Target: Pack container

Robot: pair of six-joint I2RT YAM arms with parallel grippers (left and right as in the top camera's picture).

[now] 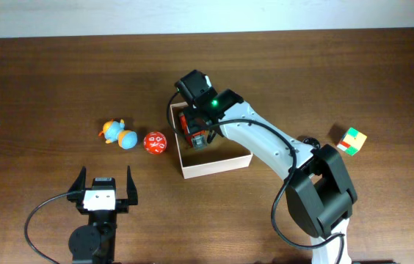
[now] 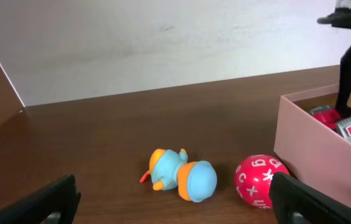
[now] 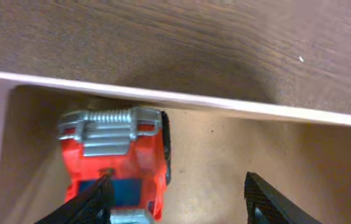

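Note:
The container point(image 1: 225, 163) is a shallow white-walled box with a tan floor, at mid-table. A red toy truck point(image 1: 194, 127) lies inside it at its far left; it also shows in the right wrist view point(image 3: 119, 152) and the left wrist view point(image 2: 343, 124). My right gripper point(image 3: 175, 199) is open above the container floor, one finger over the truck, the other over bare cardboard point(image 3: 238, 155). My left gripper point(image 1: 105, 192) is open and empty near the front edge. A blue-and-orange duck point(image 1: 117, 134) point(image 2: 185, 176) and a red numbered ball point(image 1: 155, 142) point(image 2: 259, 180) lie left of the container.
A multicoloured cube point(image 1: 351, 140) sits on the table at the right. The right arm point(image 1: 280, 150) stretches diagonally over the container's right side. A pale wall edges the table's far side point(image 2: 163, 43).

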